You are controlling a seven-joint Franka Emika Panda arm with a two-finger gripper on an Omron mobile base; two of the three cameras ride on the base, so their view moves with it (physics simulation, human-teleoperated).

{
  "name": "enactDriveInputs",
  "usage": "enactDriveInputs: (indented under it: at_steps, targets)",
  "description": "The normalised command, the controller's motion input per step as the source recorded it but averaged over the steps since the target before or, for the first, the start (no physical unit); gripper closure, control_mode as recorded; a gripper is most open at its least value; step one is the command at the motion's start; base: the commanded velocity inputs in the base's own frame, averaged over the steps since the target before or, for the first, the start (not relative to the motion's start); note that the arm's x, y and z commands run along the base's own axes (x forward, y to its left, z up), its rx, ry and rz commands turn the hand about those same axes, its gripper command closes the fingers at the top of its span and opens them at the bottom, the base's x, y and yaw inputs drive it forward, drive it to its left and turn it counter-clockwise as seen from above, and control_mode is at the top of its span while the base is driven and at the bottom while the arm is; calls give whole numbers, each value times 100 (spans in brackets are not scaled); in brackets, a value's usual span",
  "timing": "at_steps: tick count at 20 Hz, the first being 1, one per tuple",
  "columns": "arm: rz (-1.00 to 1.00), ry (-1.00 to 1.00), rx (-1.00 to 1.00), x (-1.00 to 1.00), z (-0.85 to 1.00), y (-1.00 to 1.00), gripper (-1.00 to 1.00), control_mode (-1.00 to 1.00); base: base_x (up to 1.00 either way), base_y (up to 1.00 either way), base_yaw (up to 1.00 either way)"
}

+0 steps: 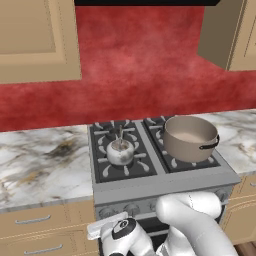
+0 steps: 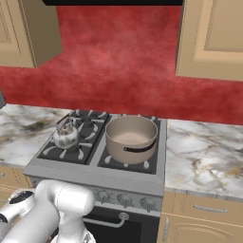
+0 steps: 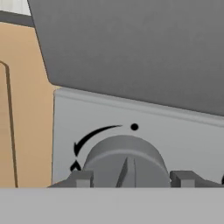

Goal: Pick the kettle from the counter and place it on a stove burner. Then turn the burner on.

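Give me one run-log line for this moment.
kettle: on front-left stove burner | pot: right burners | gripper: straddling knob, not clamped | phase: burner-on

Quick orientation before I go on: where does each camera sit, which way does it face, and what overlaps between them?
Left base view: behind the arm's left, looking down at the stove; kettle on its burner, pot to the right, arm lower right.
Right base view: behind the arm's right; same kettle, pot, counter; arm lower left.
Hand view: on the hand, facing a stove knob; gripper straddles it.
Both base views share stove, kettle, pot.
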Motion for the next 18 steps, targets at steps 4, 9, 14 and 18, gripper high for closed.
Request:
enactDriveInputs:
  at_steps: [4, 9, 14, 18]
  targets:
    - [0, 1, 2, 1, -19, 20, -100, -100, 0, 0, 0]
    - [0, 0, 0, 6, -4, 0, -100, -100, 0, 0, 0]
    - [0, 0, -1, 10, -12, 0, 100, -100, 0, 0, 0]
    - [0, 0, 0, 0, 0, 0, 100, -100, 0, 0, 0]
